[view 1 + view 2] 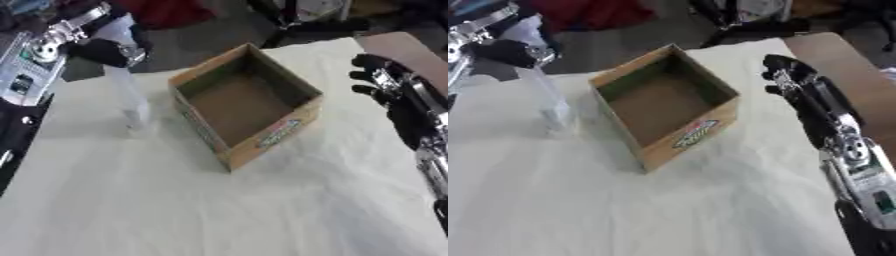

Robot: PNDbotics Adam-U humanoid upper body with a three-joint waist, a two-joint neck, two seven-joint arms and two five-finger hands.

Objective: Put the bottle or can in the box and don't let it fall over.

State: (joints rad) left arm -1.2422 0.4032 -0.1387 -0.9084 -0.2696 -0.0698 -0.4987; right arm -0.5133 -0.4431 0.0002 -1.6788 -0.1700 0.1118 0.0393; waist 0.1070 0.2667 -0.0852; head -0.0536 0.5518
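Left hand (105, 50) grips clear bottle (122, 90) upright beside box (262, 135) (empty); right hand (798, 85) open

Left robot hand (103, 50) wrapped around the bottle; right robot hand (798, 82) open, fingers extended.

A lab or workshop, by the look of it: a table (219, 210) under a white cloth (131, 190), bare grey floor (201, 42) beyond its far edge, dark equipment (306, 22) standing there.
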